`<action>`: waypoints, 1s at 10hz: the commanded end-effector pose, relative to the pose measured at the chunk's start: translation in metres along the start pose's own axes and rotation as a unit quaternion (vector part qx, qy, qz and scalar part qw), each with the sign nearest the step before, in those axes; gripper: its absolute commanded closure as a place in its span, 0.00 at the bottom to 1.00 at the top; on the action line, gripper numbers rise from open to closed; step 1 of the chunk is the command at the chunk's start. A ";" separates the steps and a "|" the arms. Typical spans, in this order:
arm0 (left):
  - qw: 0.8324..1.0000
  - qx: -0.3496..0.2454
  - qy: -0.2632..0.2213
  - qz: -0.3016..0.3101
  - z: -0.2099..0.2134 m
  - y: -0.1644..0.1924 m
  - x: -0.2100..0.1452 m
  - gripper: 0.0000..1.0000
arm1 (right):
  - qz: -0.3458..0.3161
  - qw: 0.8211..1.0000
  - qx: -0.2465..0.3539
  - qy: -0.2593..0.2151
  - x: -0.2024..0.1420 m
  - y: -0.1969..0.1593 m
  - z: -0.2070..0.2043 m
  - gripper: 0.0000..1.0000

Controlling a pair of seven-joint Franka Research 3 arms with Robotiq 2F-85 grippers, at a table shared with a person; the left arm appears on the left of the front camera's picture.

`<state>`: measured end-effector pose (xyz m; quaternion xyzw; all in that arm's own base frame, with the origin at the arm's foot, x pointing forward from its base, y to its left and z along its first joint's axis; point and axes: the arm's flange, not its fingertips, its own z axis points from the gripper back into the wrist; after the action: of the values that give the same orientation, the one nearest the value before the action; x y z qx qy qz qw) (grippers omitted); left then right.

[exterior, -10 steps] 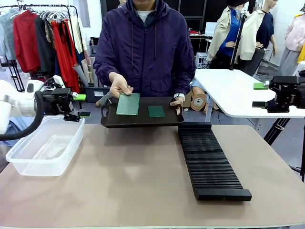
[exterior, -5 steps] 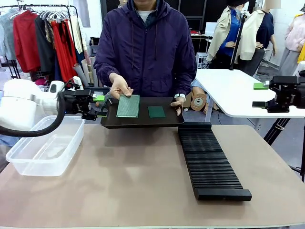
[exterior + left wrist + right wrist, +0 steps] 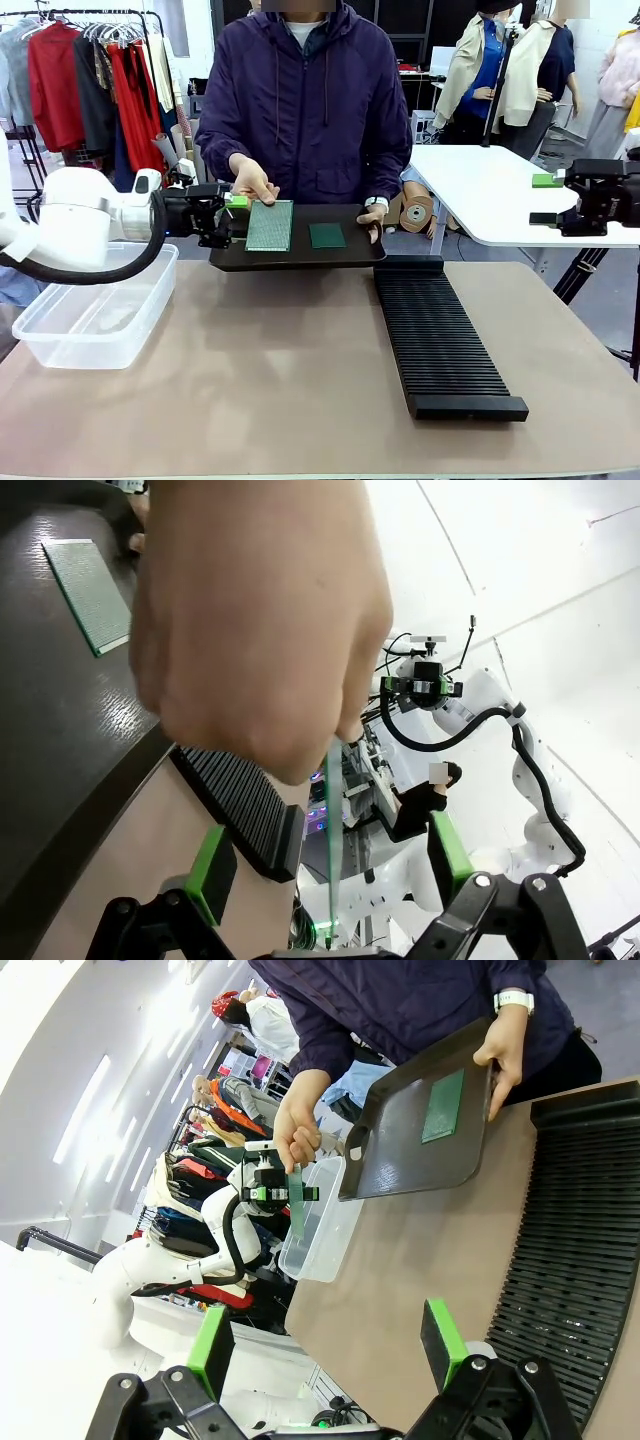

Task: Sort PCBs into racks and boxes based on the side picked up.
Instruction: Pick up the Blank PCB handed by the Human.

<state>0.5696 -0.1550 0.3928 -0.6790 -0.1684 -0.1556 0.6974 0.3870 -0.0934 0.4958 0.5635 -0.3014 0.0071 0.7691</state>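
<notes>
A person's hand (image 3: 252,183) holds a large dotted PCB (image 3: 270,224) on edge over the left end of a black tray (image 3: 300,256). A smaller PCB (image 3: 327,235) lies flat on that tray. My left gripper (image 3: 235,217) is open at the held board's left edge. In the left wrist view the board (image 3: 329,810) stands edge-on between the green pads (image 3: 212,870), touching neither. My right gripper (image 3: 546,200) hangs open at the far right, off the table. The black slotted rack (image 3: 440,335) lies right of centre. The clear box (image 3: 90,345) sits at the left.
The person stands at the far edge and grips the tray's right end with the other hand (image 3: 372,215). A white side table (image 3: 490,200) is behind the right arm. Bare tabletop (image 3: 270,380) stretches between the box and the rack.
My left arm has swung right from above the box to the held PCB, jaws staying open. The person's hands, the tray and my right arm have barely moved.
</notes>
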 end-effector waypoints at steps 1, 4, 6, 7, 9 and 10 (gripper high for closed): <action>1.000 -0.002 -0.016 -0.002 -0.007 -0.005 -0.005 0.00 | 0.003 1.000 0.001 -0.006 0.001 0.002 -0.001 0.00; 1.000 0.001 -0.026 -0.003 -0.012 -0.003 -0.009 0.02 | 0.003 1.000 0.001 -0.006 0.001 0.002 -0.001 0.00; 0.999 0.004 -0.037 -0.009 -0.011 -0.002 -0.009 0.22 | 0.003 1.000 0.001 -0.006 0.001 0.002 -0.001 0.00; 0.999 0.003 -0.037 -0.008 -0.012 -0.001 -0.010 0.41 | 0.003 1.000 0.001 -0.006 0.001 0.002 -0.001 0.00; 0.999 0.002 -0.034 -0.007 -0.015 0.000 -0.012 0.78 | 0.003 1.000 0.001 -0.006 0.001 0.002 -0.001 0.00; 1.000 -0.001 -0.031 -0.005 -0.017 0.001 -0.013 0.97 | 0.003 1.000 0.001 -0.006 0.001 0.002 -0.001 0.00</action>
<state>0.5670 -0.1665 0.3874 -0.6798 -0.1773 -0.1394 0.6978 0.3870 -0.0934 0.4958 0.5635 -0.3014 0.0071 0.7691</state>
